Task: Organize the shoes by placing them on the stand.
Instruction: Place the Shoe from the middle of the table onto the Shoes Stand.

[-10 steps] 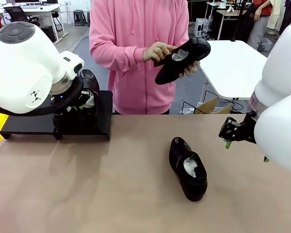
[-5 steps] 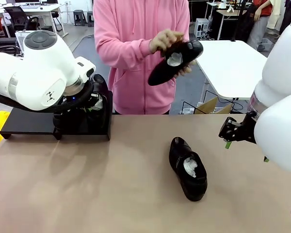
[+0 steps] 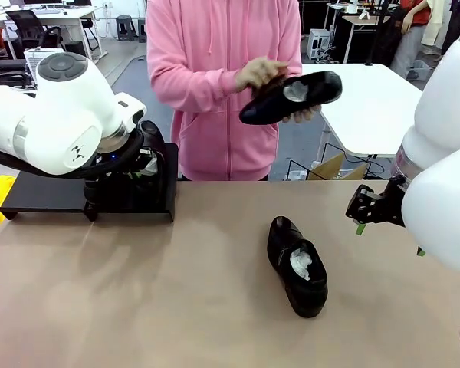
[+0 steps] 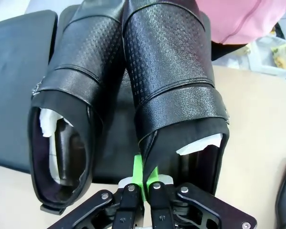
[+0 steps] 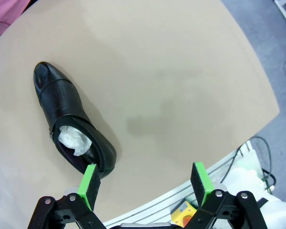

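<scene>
From my console, both arms are glossy white, built of rounded shells. The left arm (image 3: 54, 115) carries a grey round cap (image 3: 61, 65) on its joint, a small black mark (image 3: 77, 151) on the shell, and a dark ring with a blue light (tiny, but lit). The right arm (image 3: 445, 153) has a silvery band (image 3: 405, 165) between shells. The left pincer (image 4: 143, 171) and right pincer (image 5: 144, 174) are black, with jointed links, silver screws and bright green pads. The person (image 3: 222, 77) wears a pink hoodie with long sleeves and matching drawstrings.
</scene>
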Tool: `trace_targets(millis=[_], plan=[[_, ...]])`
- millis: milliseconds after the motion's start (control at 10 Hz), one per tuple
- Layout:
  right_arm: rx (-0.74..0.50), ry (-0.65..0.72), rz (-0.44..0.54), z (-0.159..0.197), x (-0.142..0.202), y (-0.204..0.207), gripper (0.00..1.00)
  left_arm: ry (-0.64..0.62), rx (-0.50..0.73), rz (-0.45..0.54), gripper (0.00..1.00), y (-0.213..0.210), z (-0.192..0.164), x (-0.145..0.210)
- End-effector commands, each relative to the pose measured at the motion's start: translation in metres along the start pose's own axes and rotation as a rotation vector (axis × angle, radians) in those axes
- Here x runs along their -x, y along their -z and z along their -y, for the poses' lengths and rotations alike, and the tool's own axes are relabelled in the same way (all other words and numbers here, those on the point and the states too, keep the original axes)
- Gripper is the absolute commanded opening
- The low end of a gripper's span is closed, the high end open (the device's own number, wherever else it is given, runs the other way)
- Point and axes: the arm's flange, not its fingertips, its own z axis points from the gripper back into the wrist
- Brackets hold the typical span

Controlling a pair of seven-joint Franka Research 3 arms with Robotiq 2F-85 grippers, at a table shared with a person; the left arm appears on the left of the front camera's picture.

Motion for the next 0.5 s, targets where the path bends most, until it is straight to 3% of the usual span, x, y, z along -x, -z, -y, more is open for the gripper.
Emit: trace_targets(millis=[0,100,400], plan=[[-0.017,-0.005,-0.002,0.0003,-0.0021,0.0008,1.00,-0.004,-0.030,0.019,0.22,0.0067,0.0063,-0.0003],[-0.017,-0.005,-0.002,0.0003,-0.0021,0.0008,1.00,-0.002,-0.033,0.009,0.41,0.0086,0.0058,-0.0002],[-0.017,-0.005,-0.002,0.0003,-0.0021,0.0008,1.00,-0.008,-0.042,0.028,0.41,0.0050,0.0031,-0.0017]])
